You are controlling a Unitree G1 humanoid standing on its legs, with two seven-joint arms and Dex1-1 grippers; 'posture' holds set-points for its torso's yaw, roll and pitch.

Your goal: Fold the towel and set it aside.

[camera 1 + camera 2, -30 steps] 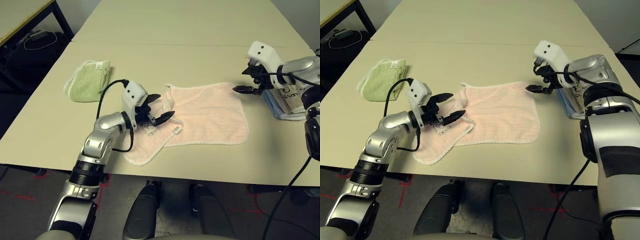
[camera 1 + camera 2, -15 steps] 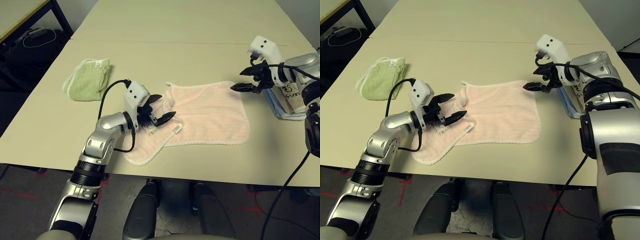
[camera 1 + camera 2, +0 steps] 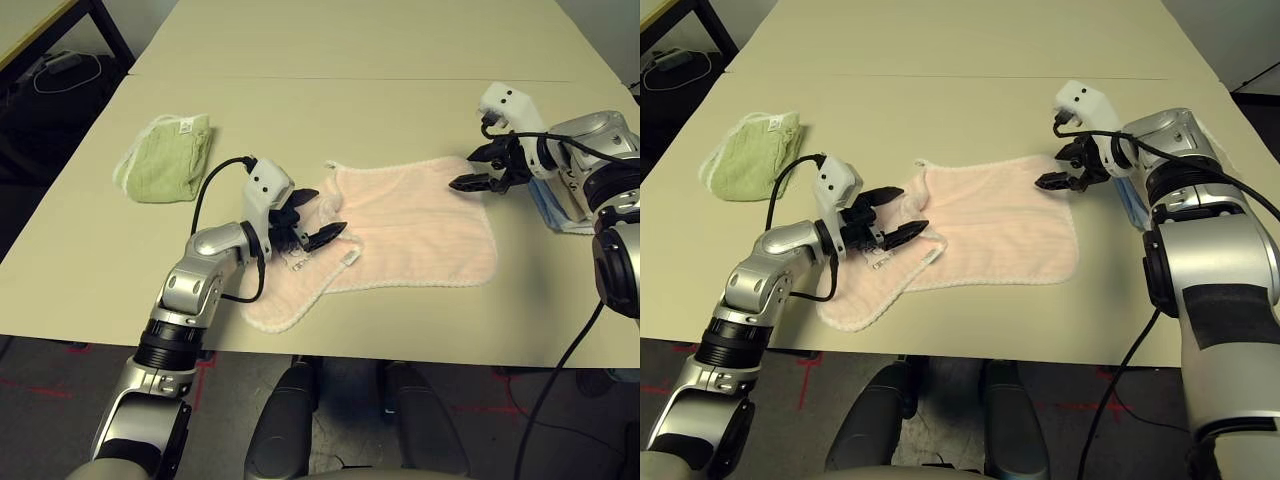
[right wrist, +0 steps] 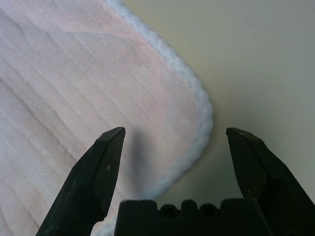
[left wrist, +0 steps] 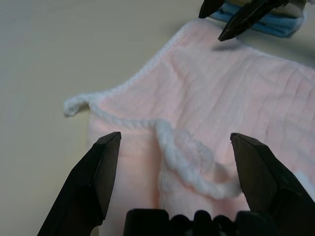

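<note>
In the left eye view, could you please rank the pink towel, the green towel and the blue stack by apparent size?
1. Pink towel, clearly largest.
2. Green towel.
3. Blue stack, partly hidden behind the right arm, so its rank is unsure.

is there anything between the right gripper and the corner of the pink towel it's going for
Nothing visible. The right gripper hangs open right above the far right corner of the pink towel, its fingers straddling the white corded edge with only bare table beside it.

Two pale beige tables (image 3: 330,45) stand edge to edge. Beyond the left side lies dark floor (image 3: 20,180), perhaps with a cable.
</note>
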